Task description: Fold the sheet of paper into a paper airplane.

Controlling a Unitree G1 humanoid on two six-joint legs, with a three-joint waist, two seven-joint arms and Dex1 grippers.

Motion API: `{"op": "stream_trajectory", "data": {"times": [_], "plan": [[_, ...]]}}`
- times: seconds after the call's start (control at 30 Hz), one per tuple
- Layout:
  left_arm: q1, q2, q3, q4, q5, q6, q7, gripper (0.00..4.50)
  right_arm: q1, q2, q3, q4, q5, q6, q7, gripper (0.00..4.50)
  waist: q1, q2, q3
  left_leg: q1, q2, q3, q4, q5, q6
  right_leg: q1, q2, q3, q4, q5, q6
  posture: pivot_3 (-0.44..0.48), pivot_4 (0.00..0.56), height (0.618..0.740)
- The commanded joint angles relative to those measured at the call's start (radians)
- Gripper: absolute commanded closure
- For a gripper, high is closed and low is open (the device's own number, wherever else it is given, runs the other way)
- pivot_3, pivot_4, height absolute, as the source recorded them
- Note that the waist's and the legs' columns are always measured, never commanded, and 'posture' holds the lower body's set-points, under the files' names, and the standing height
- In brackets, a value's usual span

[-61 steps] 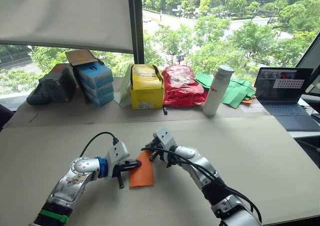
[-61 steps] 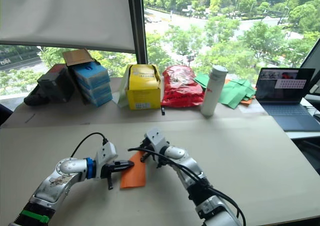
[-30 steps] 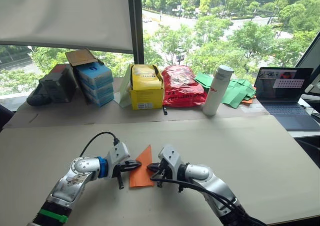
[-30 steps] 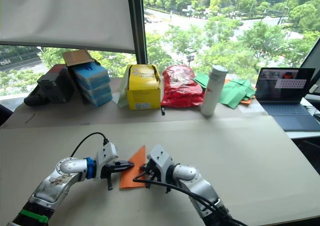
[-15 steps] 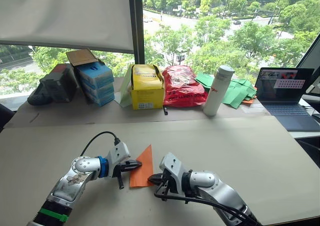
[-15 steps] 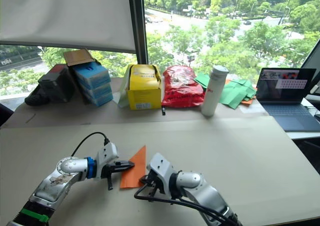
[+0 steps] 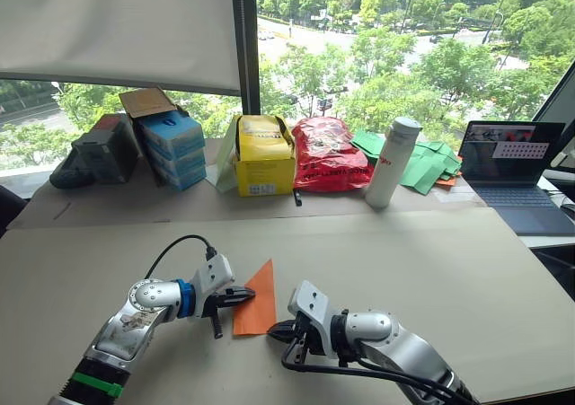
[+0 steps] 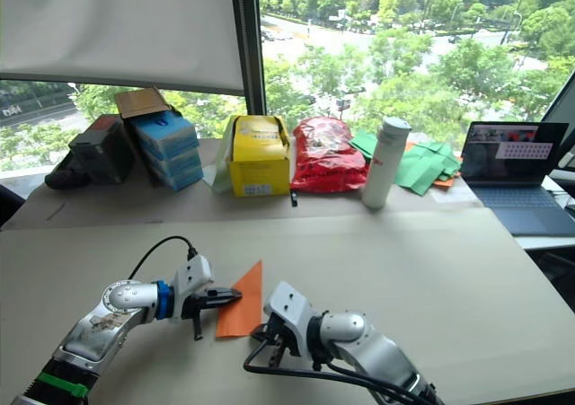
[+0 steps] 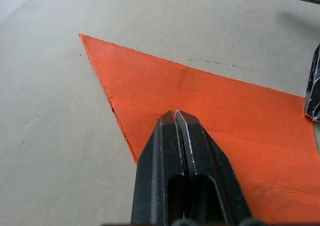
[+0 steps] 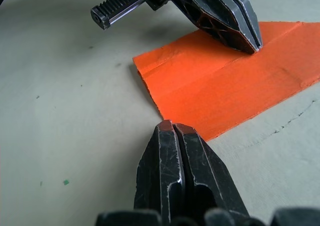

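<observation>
The sheet of paper [image 7: 257, 299] is lying on the surface, long axis pointing 12 o'clock. Left gripper [image 7: 241, 296], fingers closed, is apparently pinning its 9 o'clock edge; right gripper [image 7: 281, 332], closed and empty, is sitting just off the 5 o'clock corner.

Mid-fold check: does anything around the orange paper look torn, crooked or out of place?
Nothing stands out. The orange paper lies flat on the table, folded to a clean point, with no tears visible. The left tool, shut, presses on its edge; the right tool, shut, sits at its near corner.
</observation>
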Motion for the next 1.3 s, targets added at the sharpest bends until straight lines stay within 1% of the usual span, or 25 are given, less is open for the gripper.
{"op": "stream_trajectory", "data": {"times": [0.03, 0.2, 0.27, 0.3, 0.4, 0.47, 0.53, 0.6, 0.63, 0.77, 0.83, 0.87, 0.93, 1.03, 1.1, 1.17, 1.3], "plan": [[-0.001, -0.004, -0.002, 0.024, 0.001, 0.035, 0.001, 4.45, -0.009, 0.03, -0.115, -0.068, 0.07, 0.02, -0.029, 4.5, 0.001, 0.0, 0.0, -0.001, 0.0, 0.0, 0.0, 0.0, 0.0, 0.0, 0.0, 0.0, 0.0, 0.0, 0.0, 0.0, 0.15, 0.74], [-0.046, 0.001, 0.074, -0.004, -0.095, 0.099, -0.024, 4.45, 0.003, 0.046, -0.234, -0.184, 0.148, 0.077, -0.074, 4.5, 0.007, -0.001, 0.001, -0.004, 0.0, 0.0, 0.001, 0.0, 0.0, -0.002, 0.0, -0.001, 0.0, 0.0, 0.0, 0.0, 0.15, 0.74], [-0.068, 0.032, 0.101, -0.002, -0.121, 0.107, -0.062, 4.45, 0.02, 0.034, -0.274, -0.246, 0.175, 0.099, -0.089, 4.5, 0.009, -0.001, 0.002, -0.006, 0.0, 0.0, 0.001, 0.0, 0.0, -0.004, 0.001, -0.001, 0.0, 0.0, 0.0, 0.0, 0.15, 0.74], [-0.078, 0.051, 0.11, 0.009, -0.124, 0.099, -0.085, 4.45, 0.028, 0.024, -0.281, -0.265, 0.176, 0.103, -0.096, 4.5, 0.01, -0.002, 0.003, -0.006, 0.0, 0.0, 0.001, 0.0, 0.0, -0.004, 0.005, -0.002, 0.0, 0.0, 0.0, 0.0, 0.15, 0.74], [-0.114, 0.087, 0.11, 0.069, -0.115, 0.052, -0.145, 4.45, 0.048, 0.0, -0.292, -0.285, 0.186, 0.11, -0.107, 4.5, 0.01, -0.001, 0.003, -0.006, 0.0, 0.0, 0.001, 0.0, 0.0, -0.004, 0.006, -0.001, -0.001, 0.0, 0.0, 0.0, 0.15, 0.74], [-0.142, 0.102, 0.1, 0.118, -0.093, 0.001, -0.178, 3.9, 0.061, -0.01, -0.296, -0.287, 0.179, 0.103, -0.117, 4.5, 0.011, -0.001, 0.003, -0.006, 0.0, 0.0, 0.001, 0.0, 0.0, -0.003, 0.007, -0.001, -0.001, 0.0, 0.0, 0.0, 0.15, 0.74], [-0.192, 0.119, 0.065, 0.201, -0.05, -0.104, -0.25, 3.3, 0.069, -0.014, -0.301, -0.269, 0.17, 0.083, -0.127, 4.5, 0.014, -0.001, 0.003, -0.006, 0.0, 0.0, 0.001, 0.0, 0.0, -0.003, 0.007, -0.001, -0.001, 0.0, 0.0, 0.0, 0.15, 0.74], [-0.265, 0.124, 0.001, 0.328, 0.049, -0.336, -0.314, 2.58, 0.067, -0.007, -0.304, -0.241, 0.157, 0.063, -0.143, 4.5, 0.018, -0.002, 0.004, -0.007, 0.0, 0.001, 0.002, 0.0, 0.0, -0.004, 0.009, -0.002, -0.001, 0.0, 0.0, 0.0, 0.15, 0.74], [-0.303, 0.113, -0.023, 0.393, 0.091, -0.465, -0.324, 2.28, 0.065, -0.006, -0.302, -0.231, 0.151, 0.055, -0.149, 4.5, 0.021, -0.002, 0.004, -0.007, -0.001, 0.001, 0.002, 0.0, 0.0, -0.004, 0.01, -0.002, -0.001, 0.0, 0.0, 0.0, 0.15, 0.74], [-0.462, 0.032, -0.074, 0.647, 0.165, -0.84, -0.358, 0.91, 0.063, 0.003, -0.302, -0.199, 0.145, 0.025, -0.171, 4.5, 0.025, -0.002, 0.004, -0.008, -0.001, 0.002, 0.003, 0.0, 0.0, -0.003, 0.009, -0.002, -0.002, 0.0, 0.0, 0.0, 0.15, 0.74], [-0.544, -0.013, -0.089, 0.775, 0.192, -0.992, -0.365, 0.91, 0.064, 0.005, -0.3, -0.19, 0.146, 0.015, -0.178, 4.5, 0.027, -0.002, 0.004, -0.01, -0.001, 0.002, 0.005, 0.0, 0.001, -0.004, 0.01, -0.003, -0.002, 0.001, 0.001, 0.0, 0.15, 0.74], [-0.581, -0.032, -0.095, 0.832, 0.205, -1.06, -0.363, 0.88, 0.066, 0.0, -0.297, -0.194, 0.143, 0.014, -0.181, 4.21, 0.026, -0.003, 0.004, -0.011, -0.001, 0.002, 0.007, -0.001, 0.001, -0.004, 0.01, -0.003, -0.002, 0.001, 0.001, 0.0, 0.15, 0.74], [-0.652, -0.07, -0.095, 0.93, 0.201, -1.123, -0.387, 0.86, 0.067, 0.016, -0.32, -0.203, 0.164, 0.036, -0.201, 3.6, 0.021, -0.003, 0.004, -0.012, -0.001, 0.002, 0.008, -0.001, 0.002, -0.004, 0.01, -0.003, -0.002, 0.001, 0.002, 0.0, 0.15, 0.74], [-0.704, -0.109, -0.127, 1.034, 0.226, -1.254, -0.432, 0.86, 0.11, 0.009, -0.313, -0.243, 0.18, 0.044, -0.206, 2.61, 0.017, -0.003, 0.004, -0.012, -0.001, 0.003, 0.009, -0.001, 0.003, -0.004, 0.01, -0.003, -0.002, 0.002, 0.004, 0.0, 0.15, 0.74], [-0.734, -0.125, -0.144, 1.085, 0.25, -1.311, -0.441, 0.86, 0.128, 0.005, -0.306, -0.263, 0.17, 0.041, -0.216, 1.91, 0.014, -0.003, 0.004, -0.012, -0.001, 0.003, 0.009, -0.003, 0.005, -0.003, 0.011, -0.003, -0.002, 0.002, 0.004, 0.0, 0.15, 0.74], [-0.781, -0.15, -0.151, 1.141, 0.273, -1.33, -0.434, 0.86, 0.136, 0.015, -0.316, -0.278, 0.169, 0.048, -0.239, 1.26, 0.013, -0.004, 0.005, -0.012, -0.001, 0.003, 0.009, -0.003, 0.006, -0.003, 0.011, -0.003, -0.002, 0.002, 0.005, 0.0, 0.15, 0.74], [-0.832, -0.182, -0.162, 1.2, 0.294, -1.354, -0.459, 0.86, 0.14, 0.019, -0.317, -0.293, 0.171, 0.056, -0.264, 1.26, 0.018, -0.005, 0.005, -0.014, -0.001, 0.002, 0.014, -0.004, 0.007, -0.003, 0.011, -0.003, -0.003, 0.003, 0.006, 0.0, 0.15, 0.74]]}}
